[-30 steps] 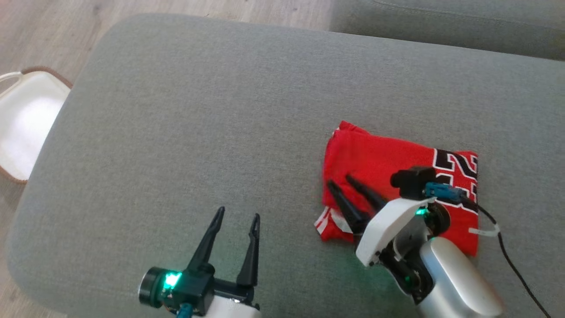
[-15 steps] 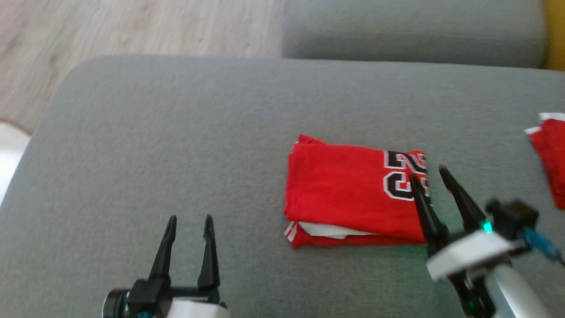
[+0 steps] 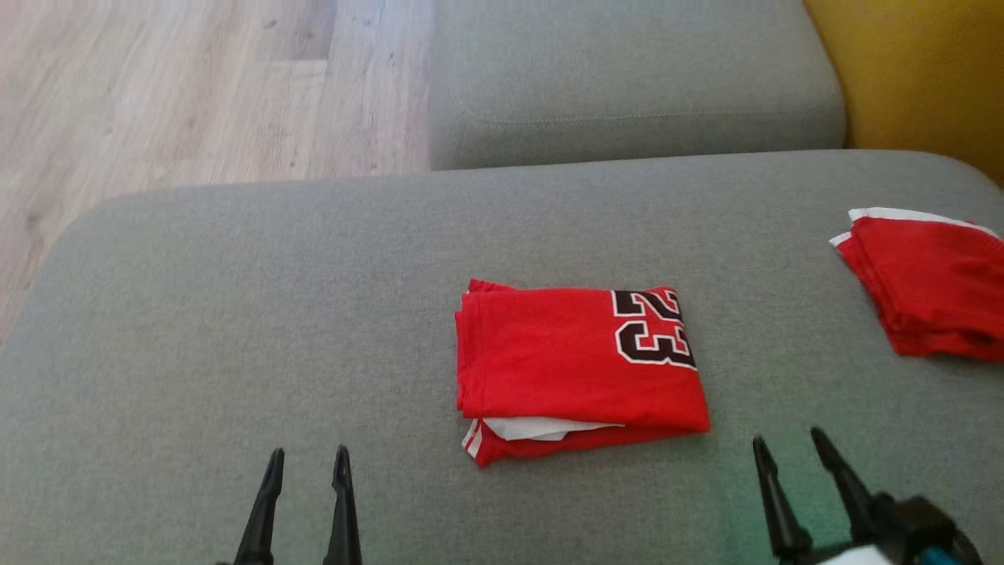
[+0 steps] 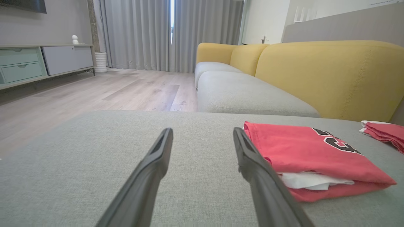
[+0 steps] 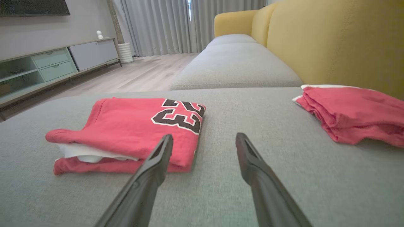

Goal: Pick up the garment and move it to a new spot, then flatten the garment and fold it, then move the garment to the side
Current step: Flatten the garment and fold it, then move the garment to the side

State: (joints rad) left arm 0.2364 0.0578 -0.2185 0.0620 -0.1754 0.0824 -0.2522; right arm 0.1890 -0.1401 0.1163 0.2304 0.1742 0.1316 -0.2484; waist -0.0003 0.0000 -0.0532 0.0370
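Note:
The garment [image 3: 576, 369] is a red jersey with a black 23, folded into a neat rectangle in the middle of the grey couch seat [image 3: 235, 314]. It also lies right of the fingers in the left wrist view [image 4: 303, 154] and left of them in the right wrist view [image 5: 135, 129]. My left gripper [image 3: 307, 463] stands open at the lower left, apart from the cloth. My right gripper [image 3: 788, 443] is open at the lower right, just off the garment's near right corner, holding nothing.
A second folded red garment [image 3: 925, 282] lies at the seat's right edge. Behind it rises a yellow backrest [image 3: 910, 71]. Another grey cushion [image 3: 627, 86] adjoins at the back. Wooden floor [image 3: 157, 86] lies to the far left.
My right gripper has let go of the jersey and drawn back to its right side. The head view has swung, bringing the second red garment and the yellow backrest into sight.

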